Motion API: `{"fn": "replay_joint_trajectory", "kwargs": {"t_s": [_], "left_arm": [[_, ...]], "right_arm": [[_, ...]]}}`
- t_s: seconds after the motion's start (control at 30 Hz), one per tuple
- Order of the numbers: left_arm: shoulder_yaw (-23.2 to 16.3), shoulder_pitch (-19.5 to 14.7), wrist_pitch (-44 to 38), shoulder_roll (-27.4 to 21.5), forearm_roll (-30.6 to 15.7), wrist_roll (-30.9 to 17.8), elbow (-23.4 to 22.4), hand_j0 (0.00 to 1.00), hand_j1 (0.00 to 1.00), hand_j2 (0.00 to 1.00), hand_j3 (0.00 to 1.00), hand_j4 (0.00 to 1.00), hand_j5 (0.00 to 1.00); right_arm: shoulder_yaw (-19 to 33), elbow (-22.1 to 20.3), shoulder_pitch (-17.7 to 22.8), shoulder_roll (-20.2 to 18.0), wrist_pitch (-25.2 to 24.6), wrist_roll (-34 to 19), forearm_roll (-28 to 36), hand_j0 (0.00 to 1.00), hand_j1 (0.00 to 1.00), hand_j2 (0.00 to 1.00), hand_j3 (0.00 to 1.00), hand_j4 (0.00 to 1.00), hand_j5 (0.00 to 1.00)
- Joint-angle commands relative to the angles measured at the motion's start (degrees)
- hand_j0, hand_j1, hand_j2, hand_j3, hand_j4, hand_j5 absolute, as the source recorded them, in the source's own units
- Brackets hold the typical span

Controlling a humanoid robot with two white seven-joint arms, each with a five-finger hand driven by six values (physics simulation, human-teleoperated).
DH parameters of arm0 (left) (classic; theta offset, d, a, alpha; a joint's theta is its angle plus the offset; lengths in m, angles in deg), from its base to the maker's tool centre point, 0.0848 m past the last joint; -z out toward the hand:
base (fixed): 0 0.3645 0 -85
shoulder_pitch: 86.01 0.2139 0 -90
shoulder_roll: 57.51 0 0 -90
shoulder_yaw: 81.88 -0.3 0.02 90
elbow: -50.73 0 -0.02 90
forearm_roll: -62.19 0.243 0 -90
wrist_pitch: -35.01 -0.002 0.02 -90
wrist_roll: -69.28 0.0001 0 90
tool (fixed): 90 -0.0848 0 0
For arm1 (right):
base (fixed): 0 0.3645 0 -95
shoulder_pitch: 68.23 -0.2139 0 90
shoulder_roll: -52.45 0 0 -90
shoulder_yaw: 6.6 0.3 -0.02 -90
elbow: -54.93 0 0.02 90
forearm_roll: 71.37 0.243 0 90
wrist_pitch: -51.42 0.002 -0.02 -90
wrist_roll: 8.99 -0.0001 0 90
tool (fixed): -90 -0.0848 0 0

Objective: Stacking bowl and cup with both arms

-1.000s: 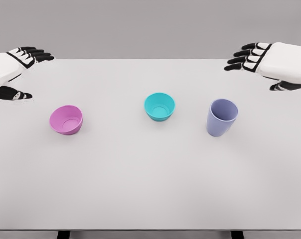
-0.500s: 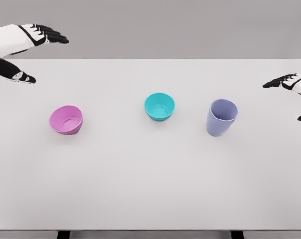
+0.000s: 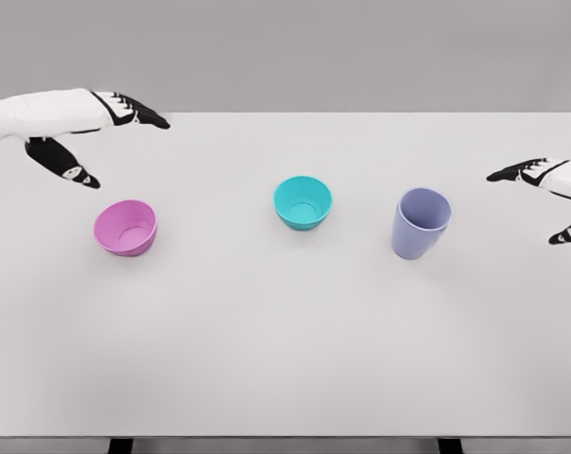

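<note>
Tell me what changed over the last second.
The left hand swung in from the table's left edge toward the pink bowl, fingers open. The right hand dropped from the far right corner to beside the purple cup. Nothing is grasped. Both, and the teal bowl, stayed put.

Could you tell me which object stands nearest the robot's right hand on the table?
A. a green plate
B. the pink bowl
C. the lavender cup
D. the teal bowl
C: the lavender cup is the rightmost item on the table, beside the open right hand, while the teal bowl and pink bowl lie farther left.
</note>
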Motion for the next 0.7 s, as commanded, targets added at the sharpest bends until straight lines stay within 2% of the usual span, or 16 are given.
{"fn": "replay_joint_trajectory", "kwargs": {"t_s": [0.0, 0.2, 0.3, 0.67], "left_arm": [[-0.9, 0.0, -0.2, -0.7, 1.6, 0.0, 0.0, 1.0, 1.0, 1.0, 1.0, 1.0, 1.0], [-2.5, 0.0, -0.2, -2.4, 5.7, 0.0, 0.7, 1.0, 1.0, 1.0, 1.0, 1.0, 1.0], [-5.1, -0.5, -0.2, -2.6, 6.7, 0.0, 0.8, 1.0, 1.0, 1.0, 1.0, 1.0, 1.0], [-10.8, -0.5, -0.2, -2.6, 6.5, 0.0, 2.0, 1.0, 1.0, 1.0, 1.0, 1.0, 1.0]], "right_arm": [[0.4, 0.1, -0.1, 0.0, -0.2, 0.0, 0.4, 1.0, 1.0, 1.0, 1.0, 1.0, 1.0], [0.6, -0.7, -0.1, 0.1, -0.2, 0.0, 0.6, 1.0, 1.0, 1.0, 1.0, 1.0, 1.0], [0.5, -0.8, -0.2, 0.7, -0.2, 0.0, 0.7, 1.0, 1.0, 1.0, 1.0, 1.0, 1.0], [0.6, -0.7, -0.1, 1.2, -0.2, 0.0, 0.7, 1.0, 1.0, 1.0, 1.0, 1.0, 1.0]]}}
